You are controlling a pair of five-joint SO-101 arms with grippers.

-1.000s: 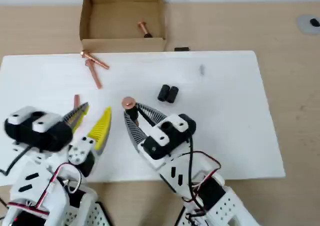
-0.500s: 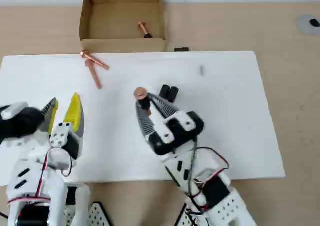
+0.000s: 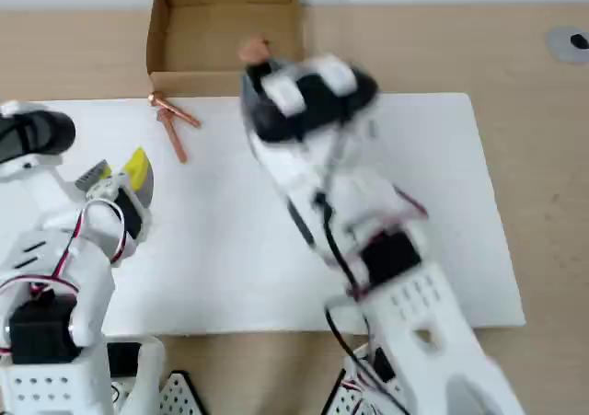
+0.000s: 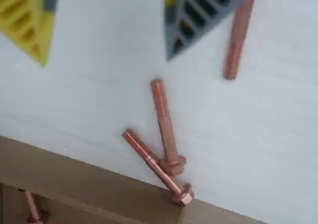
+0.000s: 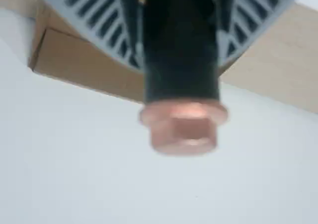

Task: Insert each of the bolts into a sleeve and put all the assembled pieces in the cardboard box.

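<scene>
Since a second ago the right gripper [image 5: 180,67] is no longer sitting over the middle of the white sheet [image 3: 442,249]; it is now stretching forward to the near wall of the cardboard box [image 3: 158,38]; the left arm is shifting too, its left gripper [image 4: 105,57] now pointing toward the loose bolts. The right gripper is clamping a black sleeve [image 5: 181,40] with a bolt through it, the copper head [image 5: 184,127] sticking out past the fingertips; the left gripper is standing wide apart and holding nothing. Two loose bolts [image 4: 164,119] are lying crossed near their heads on the sheet, just beside the box's front wall; a third bolt [image 4: 237,40] is lying close by the grey finger. The held piece's long axis is running along the fingers; the box is lying just ahead of it, and the right arm is the nearer one, so the coming move is probably carrying the piece over that wall and letting go inside.
</scene>
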